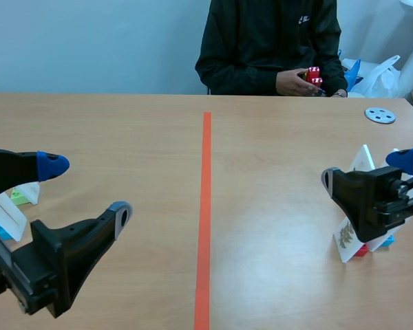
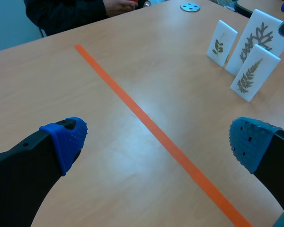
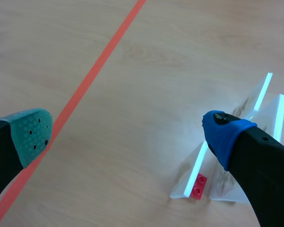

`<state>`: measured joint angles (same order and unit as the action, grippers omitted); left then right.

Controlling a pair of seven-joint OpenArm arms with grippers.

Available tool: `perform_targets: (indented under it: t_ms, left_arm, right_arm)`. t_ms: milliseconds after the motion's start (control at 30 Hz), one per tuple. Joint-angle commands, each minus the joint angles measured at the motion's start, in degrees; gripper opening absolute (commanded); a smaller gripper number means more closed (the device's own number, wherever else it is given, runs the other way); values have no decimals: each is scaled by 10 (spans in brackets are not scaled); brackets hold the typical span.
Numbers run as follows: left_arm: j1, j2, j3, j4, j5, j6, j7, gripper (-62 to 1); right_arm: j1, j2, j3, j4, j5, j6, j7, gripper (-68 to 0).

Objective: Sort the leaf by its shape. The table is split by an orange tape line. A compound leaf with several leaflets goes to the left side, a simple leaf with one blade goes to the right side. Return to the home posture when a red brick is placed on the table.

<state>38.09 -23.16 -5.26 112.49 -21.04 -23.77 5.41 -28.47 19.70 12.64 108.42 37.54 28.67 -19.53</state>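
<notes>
So the left hand (image 2: 156, 142) and right hand (image 3: 128, 135) both gaped wide, gripping nothing. Left wrist view showed fronds on three leaf cards (image 2: 254, 72), well ahead of that hand. Right wrist caught only their edges, just under its blue finger (image 3: 225, 137).

Surface (image 1: 110, 130): pale wood grain, smooth, faint sheen.
Tape (image 1: 206, 206): matt orange.
Cards (image 2: 254, 72): white, smooth, stiff plastic.
Pads (image 2: 68, 139): soft, dotted, matt blue.

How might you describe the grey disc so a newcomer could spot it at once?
Right of the orange tape line, look to the table's far edge. The disc lies flat there; unlike the upright white cards, it is round with holes.
</notes>
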Motion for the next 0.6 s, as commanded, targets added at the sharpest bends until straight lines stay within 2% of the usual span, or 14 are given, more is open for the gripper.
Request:
perform_targets:
  t_ms: [0, 267, 567]
  left_arm:
    - [-2, 2, 1, 7, -6, 0, -9, 14]
    - [-2, 2, 1, 7, -6, 1, -8, 14]
    - [-2, 2, 1, 7, -6, 1, -4, 14]
  right_arm:
    - [0, 5, 3, 13, 4, 6, 9, 4]
    - [-27, 1, -10, 63, 4, 5, 8, 4]
    - [-26, 0, -45, 66, 2, 6, 23, 4]
